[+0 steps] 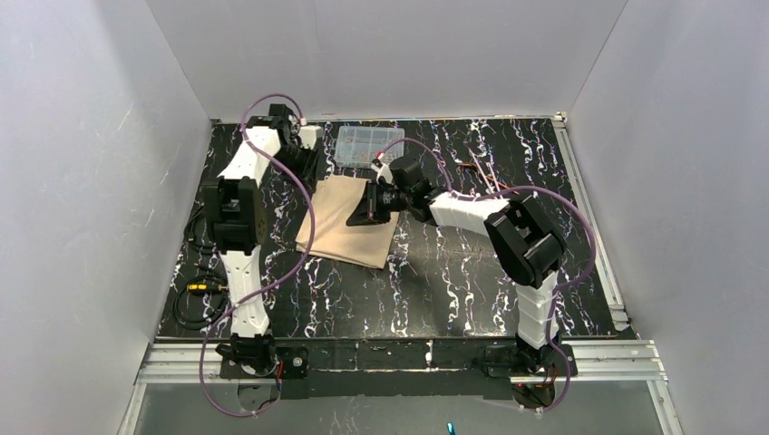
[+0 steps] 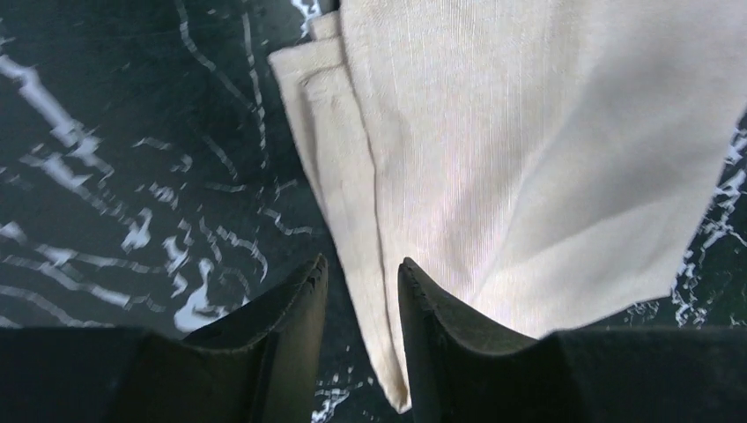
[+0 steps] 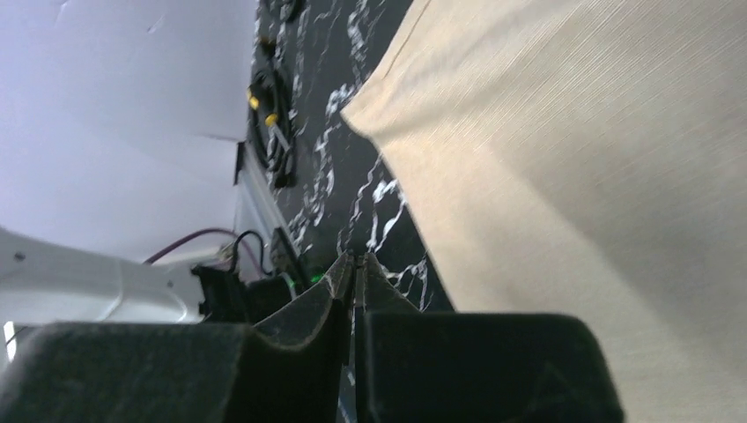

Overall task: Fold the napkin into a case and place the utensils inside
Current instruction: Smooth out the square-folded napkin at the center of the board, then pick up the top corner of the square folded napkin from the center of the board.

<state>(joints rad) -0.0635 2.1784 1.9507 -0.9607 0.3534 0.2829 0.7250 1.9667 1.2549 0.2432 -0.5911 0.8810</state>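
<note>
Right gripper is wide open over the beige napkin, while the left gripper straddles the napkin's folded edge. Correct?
Not quite: the right gripper is shut, fingertips meeting, as the right wrist view shows. It is over the napkin, and the left gripper does straddle the folded edge.

One napkin [image 1: 337,228], one compartment box [image 1: 367,145]
</note>
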